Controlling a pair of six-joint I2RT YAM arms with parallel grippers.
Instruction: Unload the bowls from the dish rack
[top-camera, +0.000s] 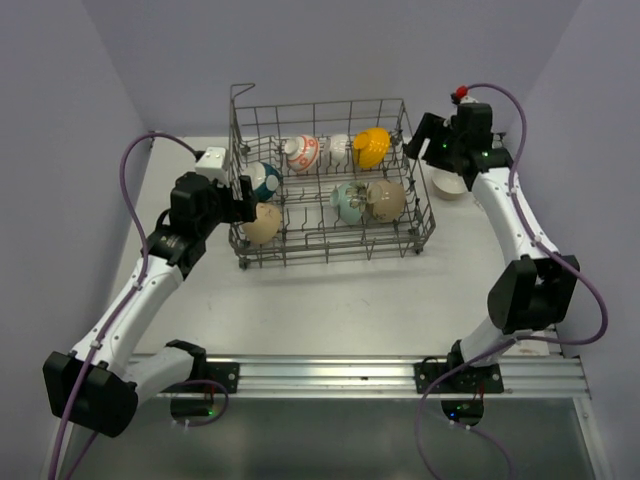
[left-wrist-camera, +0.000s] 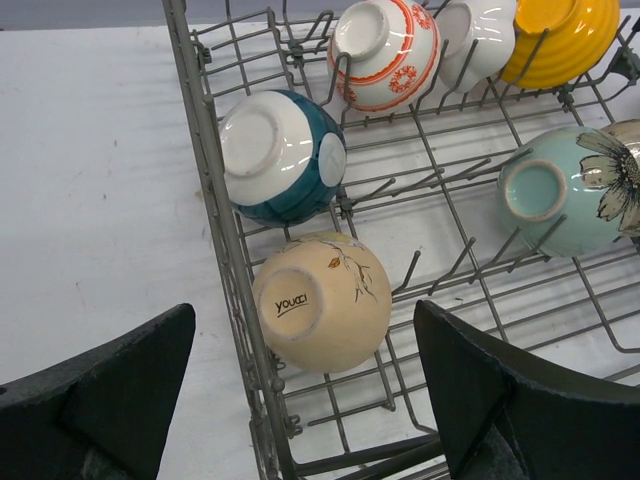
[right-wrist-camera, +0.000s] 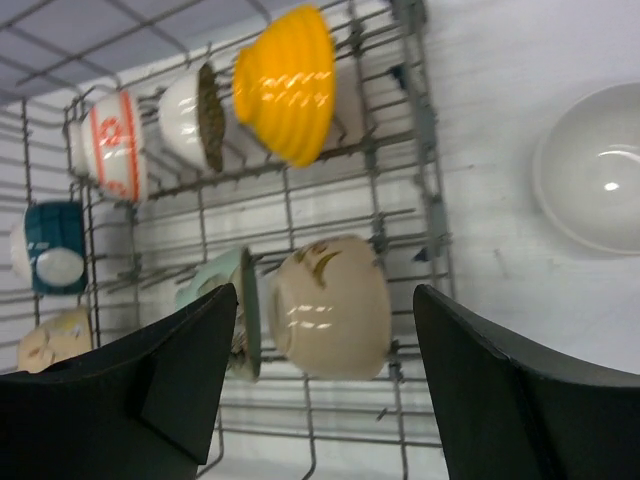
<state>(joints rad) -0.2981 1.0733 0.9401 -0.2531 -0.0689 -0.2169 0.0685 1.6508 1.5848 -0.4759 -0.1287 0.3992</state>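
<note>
The grey wire dish rack (top-camera: 330, 258) holds several bowls on their sides. My left gripper (top-camera: 240, 200) is open at the rack's left wall, above a beige bowl (left-wrist-camera: 320, 300) in the near-left corner. A teal-and-white bowl (left-wrist-camera: 283, 155) lies behind that bowl. My right gripper (top-camera: 415, 150) is open at the rack's right side, above another beige bowl (right-wrist-camera: 330, 305) that leans against a pale green bowl (right-wrist-camera: 235, 300). The back row holds an orange-patterned bowl (top-camera: 302, 152), a white bowl (top-camera: 340, 148) and a yellow bowl (top-camera: 371, 146). Both grippers are empty.
A white bowl (top-camera: 452, 186) stands upright on the table right of the rack, also in the right wrist view (right-wrist-camera: 595, 165). A raised wire loop (top-camera: 240, 95) stands at the rack's back left corner. Purple walls enclose the table.
</note>
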